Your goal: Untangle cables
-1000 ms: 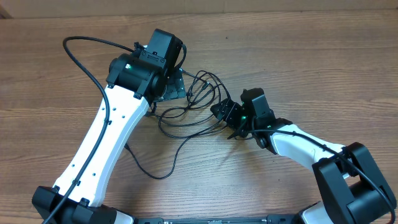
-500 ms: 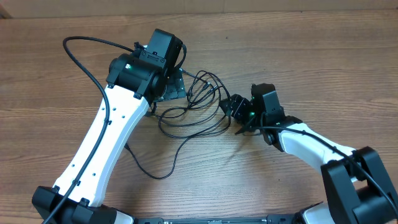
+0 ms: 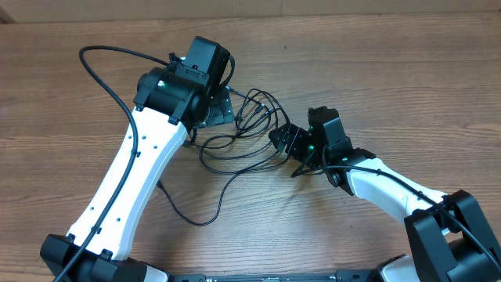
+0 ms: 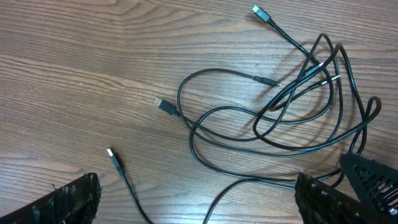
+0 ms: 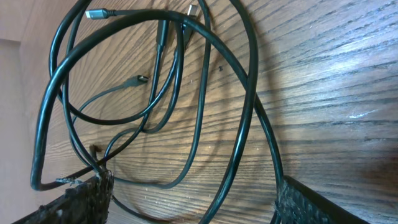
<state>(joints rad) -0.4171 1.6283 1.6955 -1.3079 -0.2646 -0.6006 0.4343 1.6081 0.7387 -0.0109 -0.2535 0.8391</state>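
While both arms reach over the wooden table, the cables lie in a loose black tangle at mid-table, between the left gripper and the right gripper. One strand leaves the tangle and curves toward the near edge, beside the left arm. Left wrist view: left gripper has its jaws spread wide, one finger at each lower corner of the frame, nothing pinched; only two slack strands on the wood pass between them. The cables overlap in several loops toward the right of that view. Three plug ends lie apart from the knot: one at the top, one at centre-left, one lower left near the finger. Right wrist view: right gripper also has its jaws spread, low over the wood. The cables run in long loops across the gap between its fingers. A sharp bend of cord sits at the left-hand finger; cannot tell whether it is hooked there. No cord is clamped.
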